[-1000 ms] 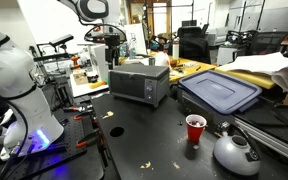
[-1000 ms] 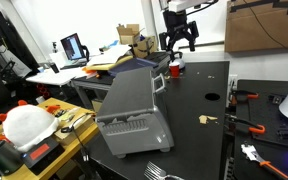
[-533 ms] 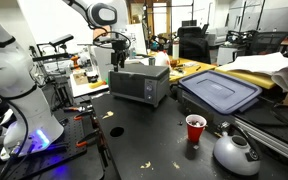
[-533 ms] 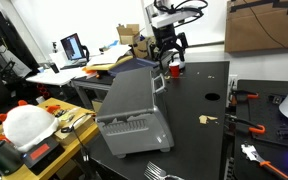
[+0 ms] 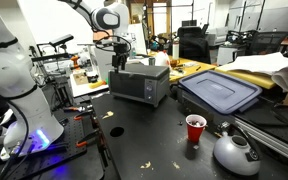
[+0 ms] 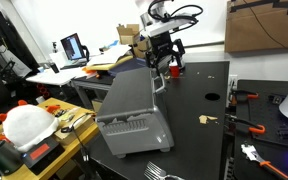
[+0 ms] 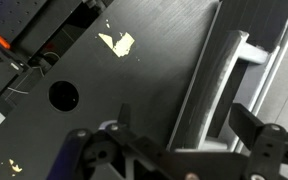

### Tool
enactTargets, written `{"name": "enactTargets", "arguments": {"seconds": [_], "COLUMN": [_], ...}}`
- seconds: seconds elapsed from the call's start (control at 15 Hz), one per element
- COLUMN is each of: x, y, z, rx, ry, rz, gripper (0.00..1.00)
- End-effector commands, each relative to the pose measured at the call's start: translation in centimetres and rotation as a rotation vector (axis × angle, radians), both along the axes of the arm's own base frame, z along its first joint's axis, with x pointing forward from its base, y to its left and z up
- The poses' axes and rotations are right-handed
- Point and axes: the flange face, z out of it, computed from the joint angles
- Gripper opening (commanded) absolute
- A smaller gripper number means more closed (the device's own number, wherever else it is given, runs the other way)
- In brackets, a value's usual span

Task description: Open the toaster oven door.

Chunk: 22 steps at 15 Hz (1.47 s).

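The silver-grey toaster oven (image 5: 140,82) stands on the dark table; an exterior view shows it from the side. Its dark glass door (image 5: 133,89) is shut. The door's handle bar (image 7: 220,84) runs slantwise through the wrist view and also shows in an exterior view (image 6: 161,81). My gripper (image 5: 120,57) hangs just above the front top edge of the oven, also seen in the exterior view from the side. In the wrist view the gripper (image 7: 184,125) is open and empty, with its dark fingers (image 7: 250,126) on either side of the handle bar and not touching it.
A blue-grey lidded bin (image 5: 220,92) lies beside the oven. A red cup (image 5: 195,129) and a grey kettle (image 5: 235,152) stand nearer the front. Paper scraps (image 7: 117,43) and a round hole (image 7: 63,96) mark the table top. Cluttered benches surround the table.
The gripper has come down and moved toward the oven's front, from a little higher to just above the door handle. The door has not moved.
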Motion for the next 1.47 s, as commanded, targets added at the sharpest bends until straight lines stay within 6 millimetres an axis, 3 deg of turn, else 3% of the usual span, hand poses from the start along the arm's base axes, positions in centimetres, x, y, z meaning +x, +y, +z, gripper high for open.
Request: {"name": "enactTargets", "arguments": {"seconds": [0.0,0.73,1.4], "x": [0.7,0.7,-1.4], "y": [-0.6,-1.0,-4.0], "z": [-0.3,-2.1,-3.7], "rx": [0.0,0.009,0.112], "ry": [-0.003,0.015,0.055], "rz": [-0.053,-0.06,-0.14], "gripper": [1.0,1.0,1.0]}}
